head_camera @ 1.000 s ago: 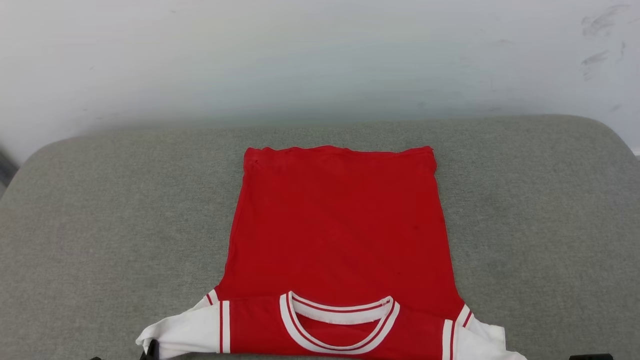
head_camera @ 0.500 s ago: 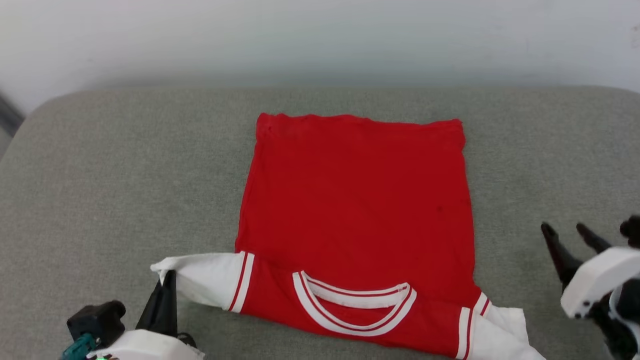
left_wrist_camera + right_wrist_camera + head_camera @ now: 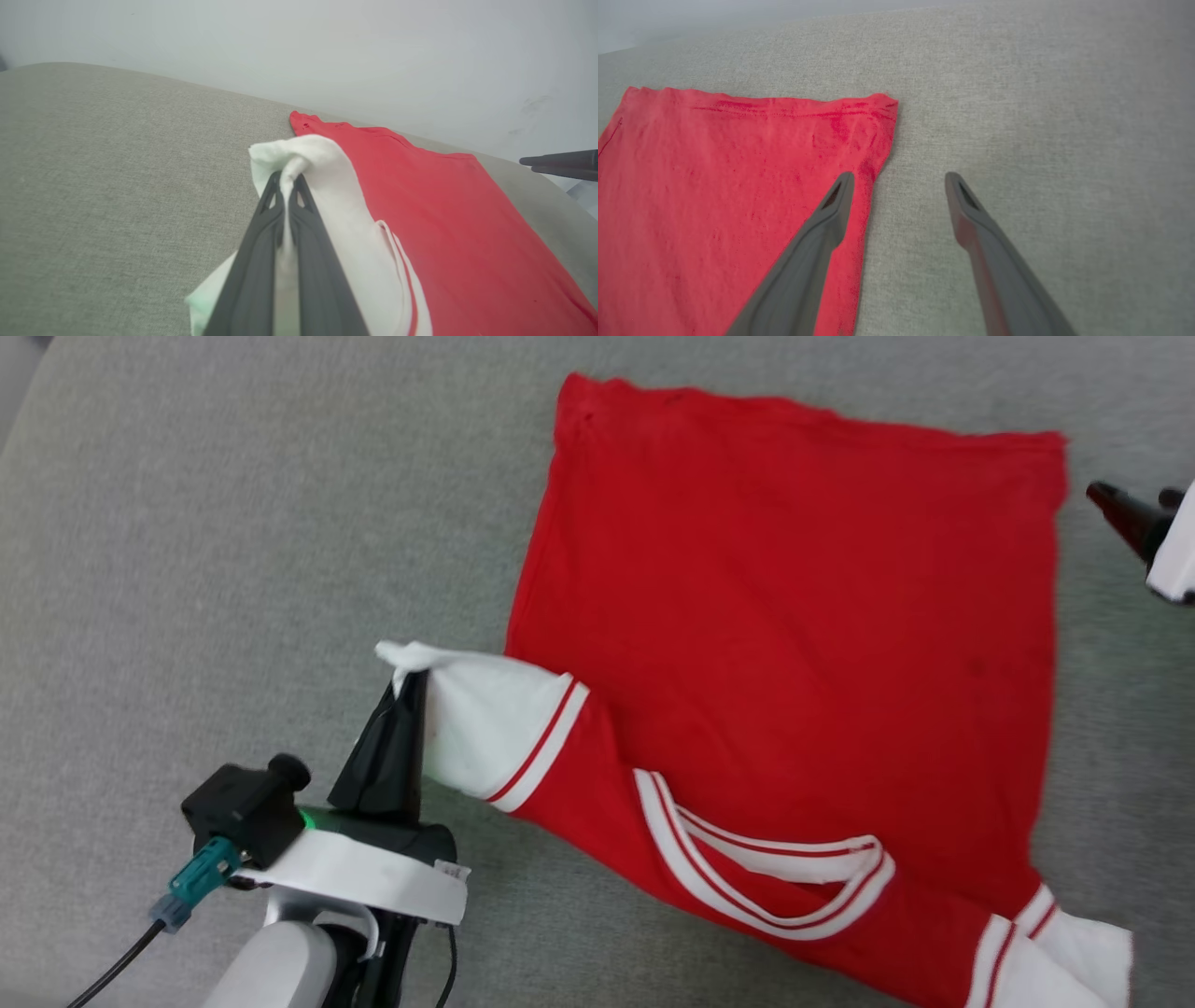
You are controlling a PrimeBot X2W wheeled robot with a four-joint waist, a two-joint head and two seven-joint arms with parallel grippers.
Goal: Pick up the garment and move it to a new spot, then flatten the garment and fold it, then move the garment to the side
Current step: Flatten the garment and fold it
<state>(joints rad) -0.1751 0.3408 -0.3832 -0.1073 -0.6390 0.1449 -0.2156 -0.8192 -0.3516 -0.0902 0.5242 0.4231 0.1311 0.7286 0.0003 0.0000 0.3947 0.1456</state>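
Now my right gripper (image 3: pixel 899 177) has sprung open by the garment's (image 3: pixel 794 616) far corner (left gripper (image 3: pixel 286 179) still pinches the sleeve (image 3: pixel 485 719)), so folding looks next.

Garment (image 3: pixel 794 616): red jersey, white sleeves, white-and-red striped trim at collar and sleeve seams. Body spread mostly flat, plain red side up, few wrinkles. One white sleeve bunched and raised, pinched in left gripper (image 3: pixel 411 686); collar and body stretch to its right. Far hem corner just beside right gripper (image 3: pixel 900 177).
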